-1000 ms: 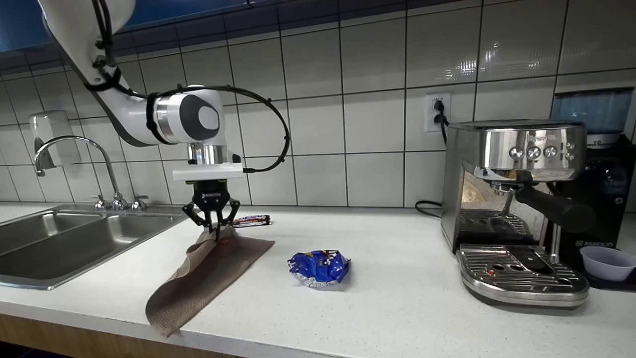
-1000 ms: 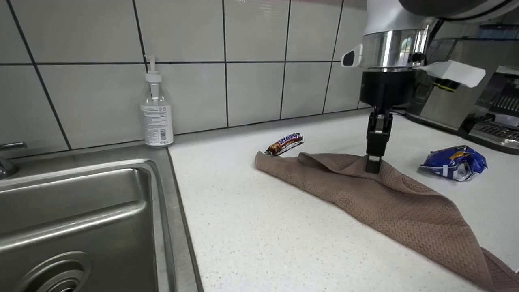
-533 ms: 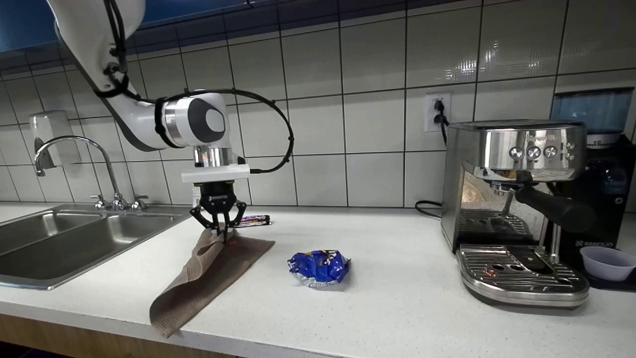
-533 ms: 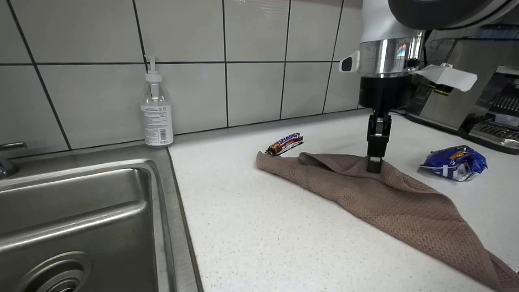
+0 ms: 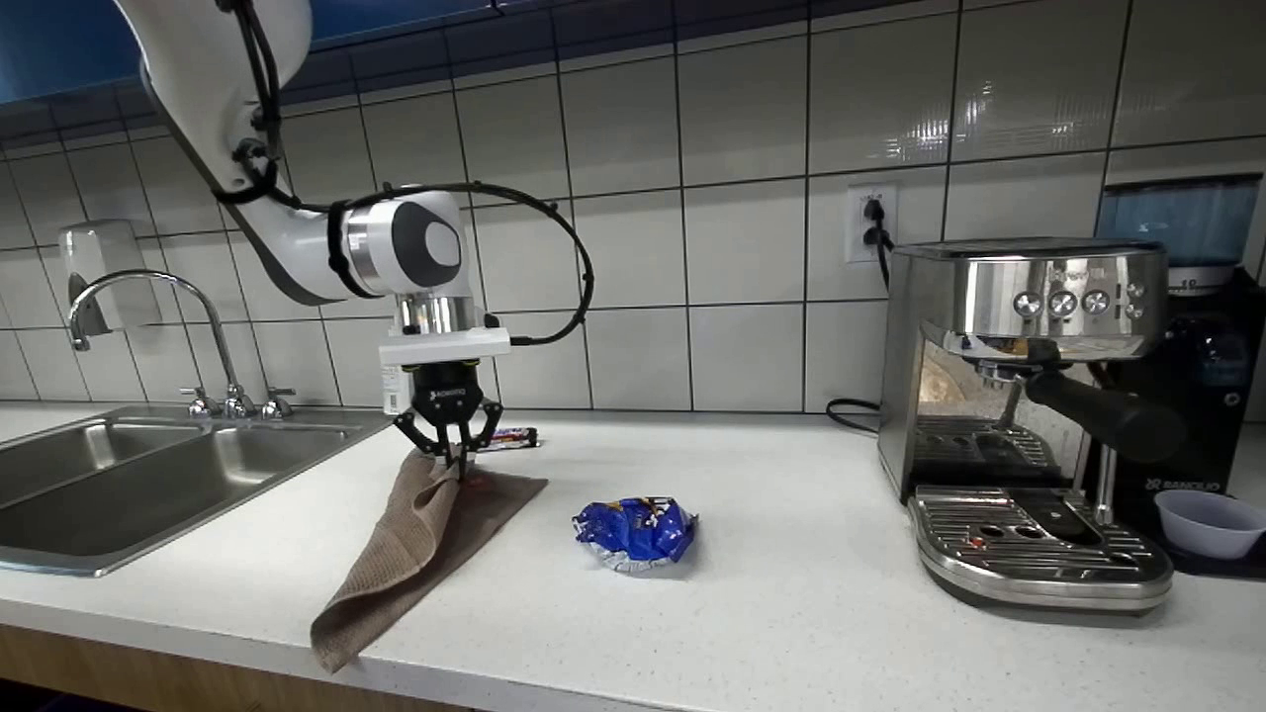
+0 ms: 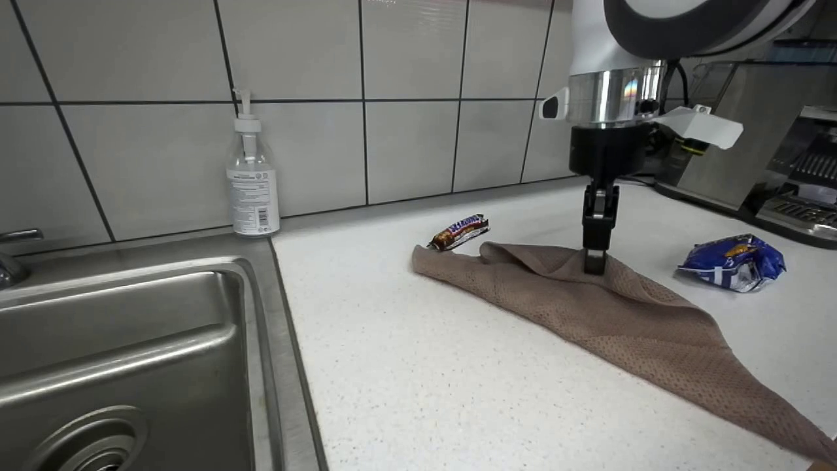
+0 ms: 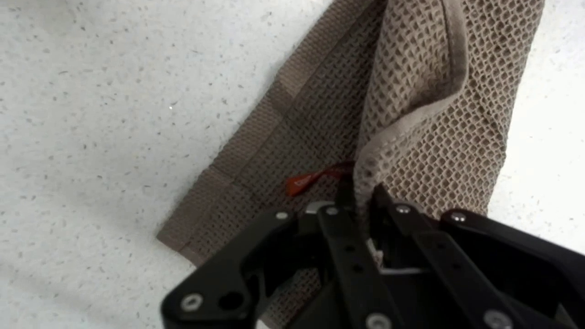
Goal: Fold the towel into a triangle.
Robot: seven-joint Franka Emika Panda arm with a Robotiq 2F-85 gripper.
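A thin, waffle-textured brown towel (image 6: 608, 314) lies on the tabletop (image 6: 444, 366), loosely folded over itself, one hemmed edge curled up.

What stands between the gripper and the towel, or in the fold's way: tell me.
Nothing visible: the gripper is closed on an edge of the towel. Only a red tag shows on it; the candy bar lies by one end, the blue wrapper apart.
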